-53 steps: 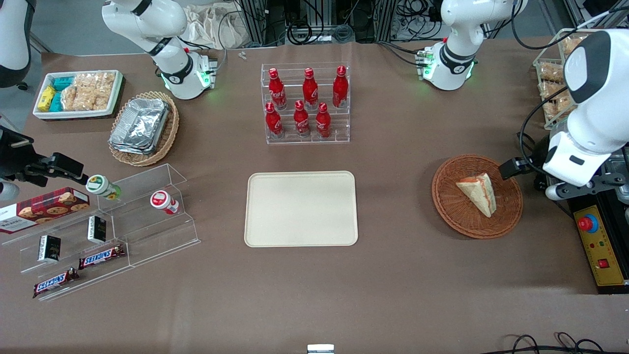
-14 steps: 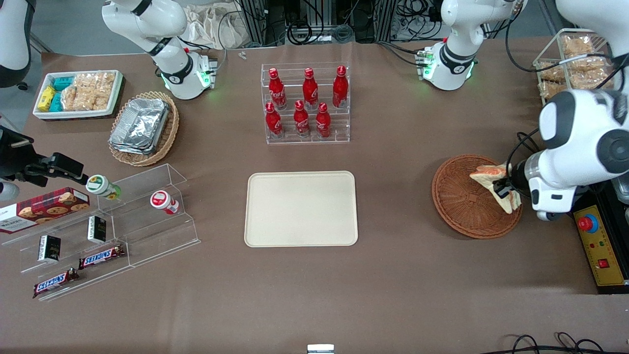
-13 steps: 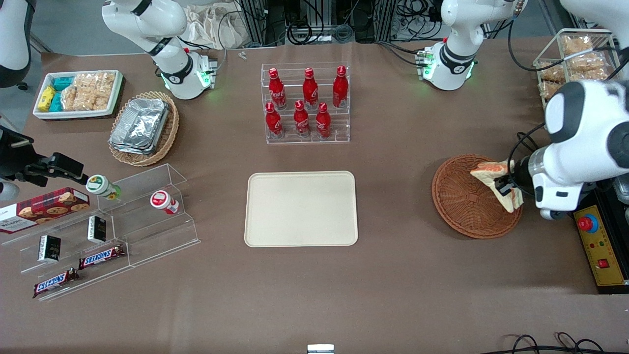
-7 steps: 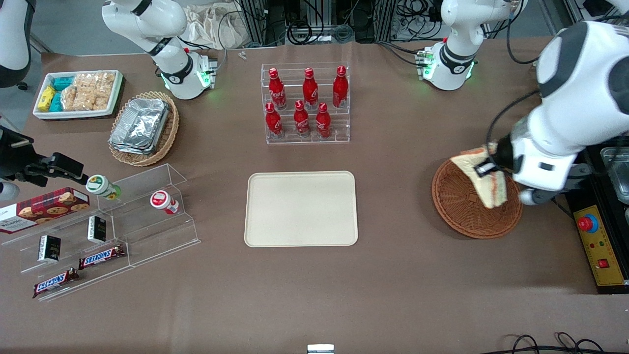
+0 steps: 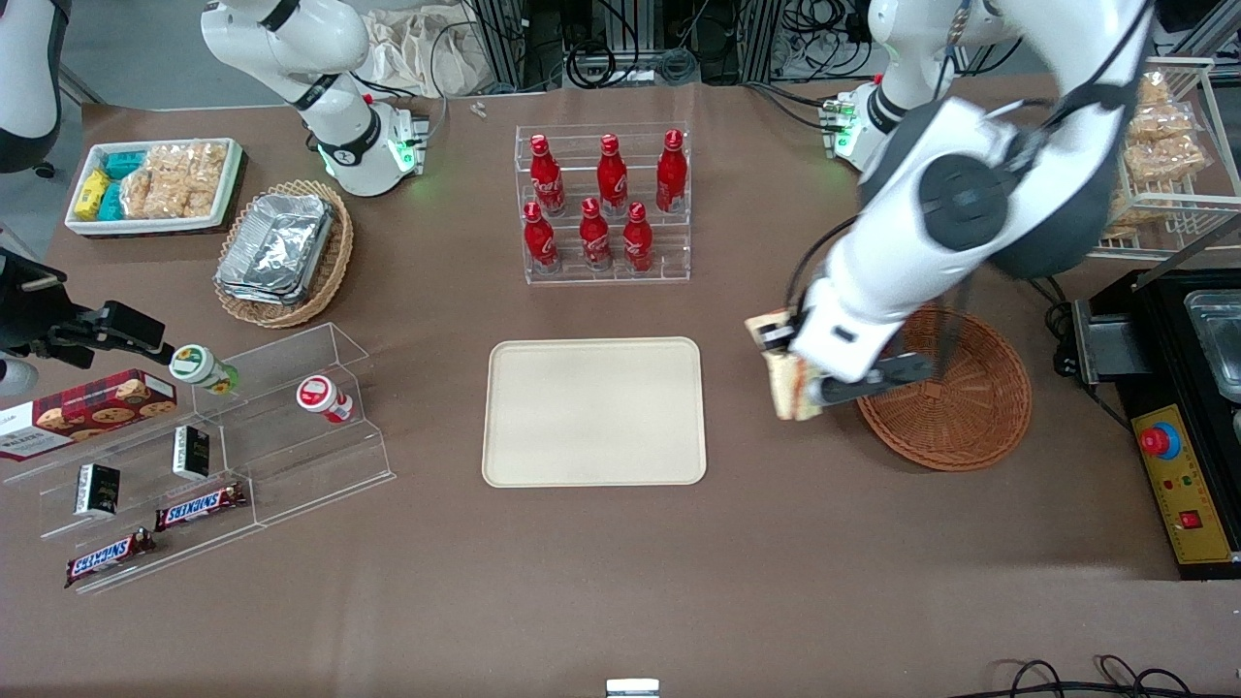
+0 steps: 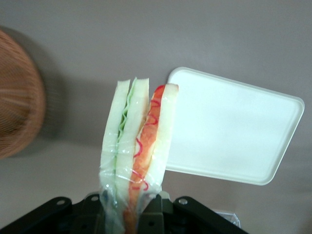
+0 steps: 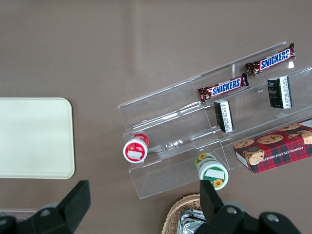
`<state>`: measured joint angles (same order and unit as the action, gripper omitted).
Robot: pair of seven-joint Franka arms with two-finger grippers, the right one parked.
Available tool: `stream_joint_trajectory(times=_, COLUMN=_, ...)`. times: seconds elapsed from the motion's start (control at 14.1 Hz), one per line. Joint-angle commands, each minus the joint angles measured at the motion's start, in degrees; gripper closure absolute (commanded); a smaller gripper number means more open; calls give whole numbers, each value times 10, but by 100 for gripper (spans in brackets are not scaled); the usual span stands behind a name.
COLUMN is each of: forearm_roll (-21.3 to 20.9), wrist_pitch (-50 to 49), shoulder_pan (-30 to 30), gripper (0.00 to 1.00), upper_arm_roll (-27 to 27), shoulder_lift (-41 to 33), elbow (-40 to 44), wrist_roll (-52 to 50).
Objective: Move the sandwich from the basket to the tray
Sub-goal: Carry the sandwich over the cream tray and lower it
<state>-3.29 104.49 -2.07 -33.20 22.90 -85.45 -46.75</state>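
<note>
White bread wedge, the sandwich (image 5: 783,386), hangs clenched in my gripper (image 5: 787,361) above bare table between the basket (image 5: 955,419) and the tray (image 5: 593,412). I'd carry it level over the tray's middle, lower until it touches, then release.

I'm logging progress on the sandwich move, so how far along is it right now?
Done: the sandwich is out of the basket, which now holds nothing. In hand: the gripper is shut on the sandwich, carrying it in the air between the basket and the tray. Left: bring it over the tray, which has nothing on it yet, set it down and release.
</note>
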Motion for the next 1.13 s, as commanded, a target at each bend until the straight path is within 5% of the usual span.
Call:
stream_joint_trajectory(times=0.0, forearm_roll=-45, wrist_pitch=30, shoulder_pan=-54, gripper=100, upper_arm_roll=1, shoulder_lift=71, elbow=12, wrist_roll=-20)
stream_joint_trajectory(times=0.99, forearm_roll=-180, wrist_pitch=162, shoulder_pan=-115, gripper=100, upper_arm_roll=5, shoulder_lift=273, elbow=26, wrist_roll=-35)
stream_joint_trajectory(times=1.06, forearm_roll=-194, wrist_pitch=165, shoulder_pan=-117, gripper=93, upper_arm_roll=5, shoulder_lift=277, elbow=26, wrist_roll=-41)
